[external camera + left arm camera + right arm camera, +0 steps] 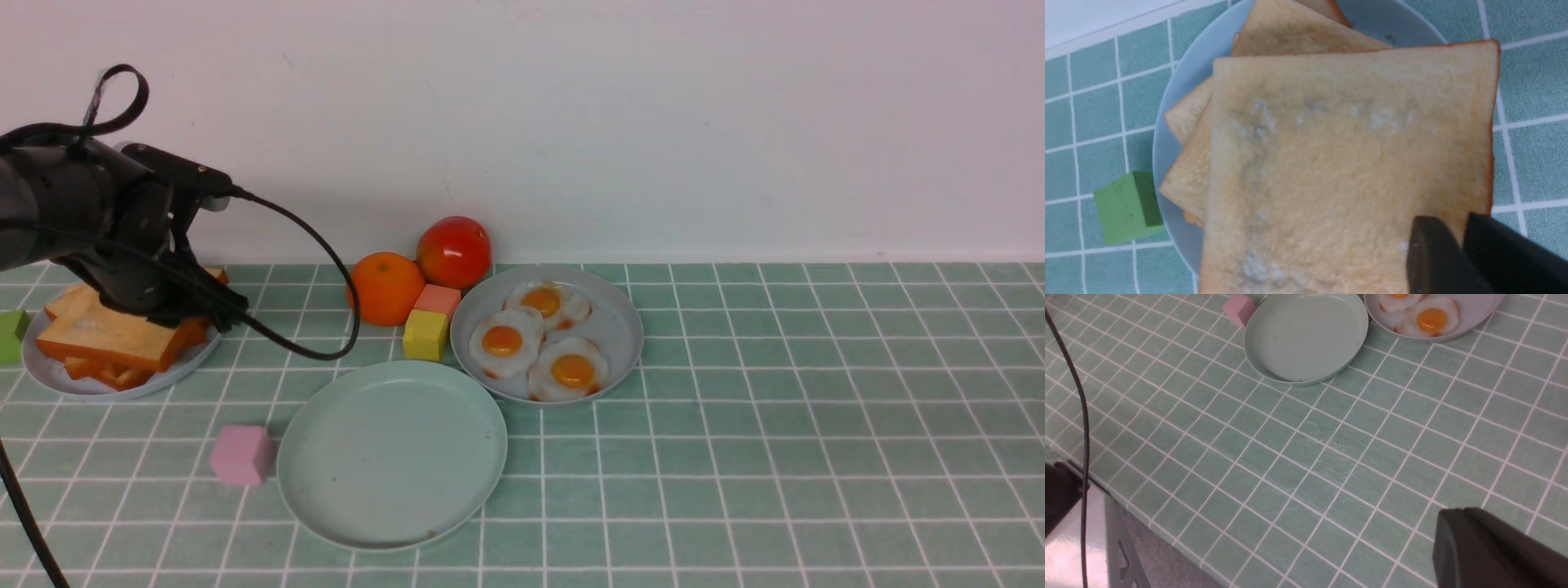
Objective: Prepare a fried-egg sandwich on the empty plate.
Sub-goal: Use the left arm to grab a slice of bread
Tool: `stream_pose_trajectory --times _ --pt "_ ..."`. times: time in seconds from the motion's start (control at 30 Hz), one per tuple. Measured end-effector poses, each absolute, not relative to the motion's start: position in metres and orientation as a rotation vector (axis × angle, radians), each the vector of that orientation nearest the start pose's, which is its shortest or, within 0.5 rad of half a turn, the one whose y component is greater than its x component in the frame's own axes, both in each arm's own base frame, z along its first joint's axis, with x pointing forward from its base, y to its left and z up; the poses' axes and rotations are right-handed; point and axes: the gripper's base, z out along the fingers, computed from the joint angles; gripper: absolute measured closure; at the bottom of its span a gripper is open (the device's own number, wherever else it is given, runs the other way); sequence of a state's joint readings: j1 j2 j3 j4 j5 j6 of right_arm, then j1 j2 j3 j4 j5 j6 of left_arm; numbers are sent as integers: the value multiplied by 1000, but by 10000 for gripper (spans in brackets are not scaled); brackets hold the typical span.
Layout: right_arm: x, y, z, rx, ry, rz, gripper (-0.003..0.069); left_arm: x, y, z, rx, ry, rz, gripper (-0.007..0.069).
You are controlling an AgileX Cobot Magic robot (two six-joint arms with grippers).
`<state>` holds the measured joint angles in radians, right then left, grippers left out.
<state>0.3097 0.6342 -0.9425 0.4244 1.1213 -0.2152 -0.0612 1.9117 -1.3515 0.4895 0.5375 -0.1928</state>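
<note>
The round pale mint-green plate sits bare at the lower centre of the front view, on the green tiled tablecloth. A pink foam cube lies just beside its left rim. No sandwich is built yet. Three white toy fried eggs with orange yolks lie on a pale grey-blue plate at the frame's centre, which touches the mint plate's upper right rim. The square golden toast slices are stacked on a second grey-blue plate at the left edge, with a green cube against that plate's left side. The left gripper is down over this stack. Its two black fingers stand close together at the crust edge of the top slice, one over the face and one beyond the edge, but I cannot tell whether they are pinching it. The right gripper is clenched on nothing above bare tiles, at the lower right of its wrist view. An orange, a red tomato, a salmon cube and a yellow cube cluster near the wall, left of the egg plate.
</note>
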Motion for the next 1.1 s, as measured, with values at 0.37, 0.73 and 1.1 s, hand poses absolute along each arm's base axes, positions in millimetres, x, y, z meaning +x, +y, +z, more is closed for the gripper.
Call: stream_pose_trajectory --times 0.37,0.73,1.1 --pt "71 58 386 -583 2166 571 643 418 -3 207 282 2518 384 195" --pt "71 58 387 -579 2160 580 637 422 -1 199 250 2503 414 190" --pt "70 59 387 -578 2158 591 634 425 -1 188 251 2530 412 218"
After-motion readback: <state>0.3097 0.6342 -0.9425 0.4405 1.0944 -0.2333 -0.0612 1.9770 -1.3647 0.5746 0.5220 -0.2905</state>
